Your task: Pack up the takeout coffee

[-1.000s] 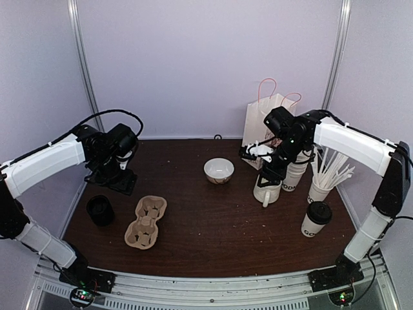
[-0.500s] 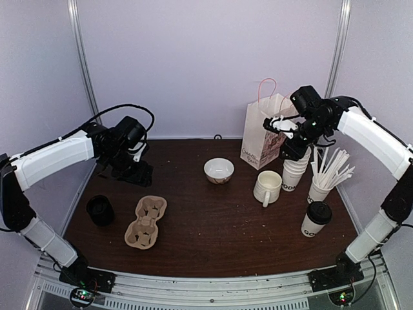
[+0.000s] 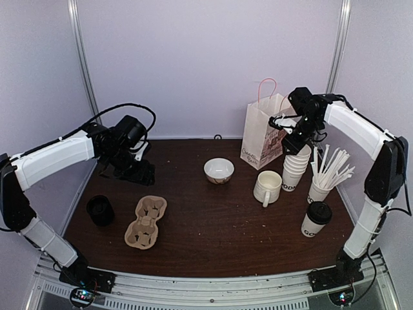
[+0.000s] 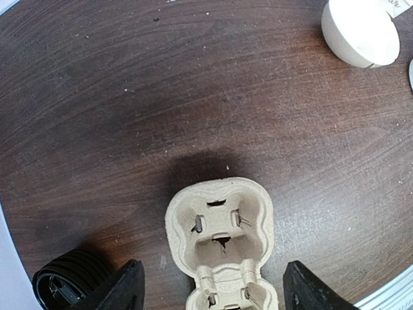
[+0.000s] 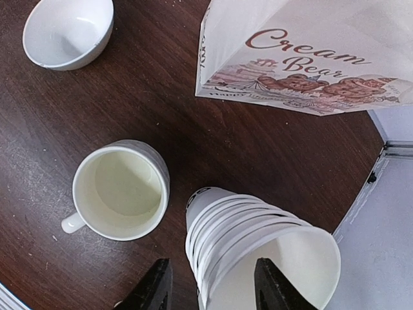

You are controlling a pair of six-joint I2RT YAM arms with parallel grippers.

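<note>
Though the right gripper [image 5: 210, 284] hovers spread above the cup stack [image 5: 245, 245], the lidded coffee cup [image 3: 316, 218] stands upright beside that stack, toward this arm's base.

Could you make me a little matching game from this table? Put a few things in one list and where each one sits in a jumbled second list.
Things
1. cardboard cup carrier
2. paper bag
3. lidded coffee cup
4. white bowl

Places
A. standing at the back, pink handles up
B. around the middle of the table
C. near left, beside a black round object
D. near right, in front of the cup of white sticks

Pairs: 1-C, 2-A, 3-D, 4-B
</note>
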